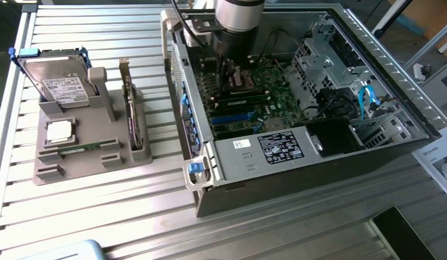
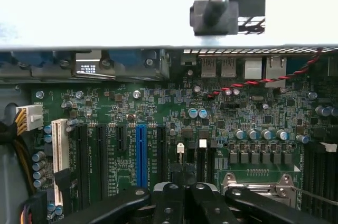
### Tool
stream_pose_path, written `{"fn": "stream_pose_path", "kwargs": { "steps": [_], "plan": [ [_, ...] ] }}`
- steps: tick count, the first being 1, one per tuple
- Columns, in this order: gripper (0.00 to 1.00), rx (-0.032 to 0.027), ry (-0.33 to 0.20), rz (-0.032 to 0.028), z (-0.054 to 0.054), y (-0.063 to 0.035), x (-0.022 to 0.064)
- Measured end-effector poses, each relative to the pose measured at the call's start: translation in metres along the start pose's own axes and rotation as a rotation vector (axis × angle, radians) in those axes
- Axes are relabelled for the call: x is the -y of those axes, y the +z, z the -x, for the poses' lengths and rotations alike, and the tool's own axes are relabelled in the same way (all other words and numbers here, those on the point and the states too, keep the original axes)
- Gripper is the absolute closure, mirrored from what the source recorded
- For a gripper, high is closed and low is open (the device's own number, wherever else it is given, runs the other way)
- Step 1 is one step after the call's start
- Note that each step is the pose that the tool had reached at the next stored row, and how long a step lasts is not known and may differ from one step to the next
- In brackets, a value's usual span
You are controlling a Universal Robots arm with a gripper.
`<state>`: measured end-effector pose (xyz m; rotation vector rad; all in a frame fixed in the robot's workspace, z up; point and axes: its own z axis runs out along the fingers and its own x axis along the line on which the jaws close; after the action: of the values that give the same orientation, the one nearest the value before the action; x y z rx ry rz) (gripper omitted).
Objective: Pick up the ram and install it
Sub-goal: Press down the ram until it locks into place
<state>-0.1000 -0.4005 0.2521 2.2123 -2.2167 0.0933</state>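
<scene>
The ram [image 1: 84, 147], a thin green stick, lies lengthwise across the gray holder [image 1: 89, 162]; the tool [image 2: 185, 195] is closed, empty, above the motherboard [image 2: 174, 129].

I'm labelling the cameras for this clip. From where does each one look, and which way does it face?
Exterior view: high, off the arm, looking down at the table, parts holder and open PC case; the arm reaches into the case.
Wrist view: on the wrist, above the case, facing the motherboard; the shut gripper shows.
Shared: motherboard, blue slot, gripper.
</scene>
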Motion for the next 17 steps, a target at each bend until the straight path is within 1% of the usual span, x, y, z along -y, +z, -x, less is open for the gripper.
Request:
{"fn": "stream_pose_path", "kwargs": {
  "steps": [3, 17],
  "plan": [
    [0.89, 0.0001, 0.000, 0.0000, 0.000, -0.0048, 0.0002],
    [0.89, 0.0001, 0.000, 0.0000, -0.001, -0.0162, 0.0006]
  ]
}}
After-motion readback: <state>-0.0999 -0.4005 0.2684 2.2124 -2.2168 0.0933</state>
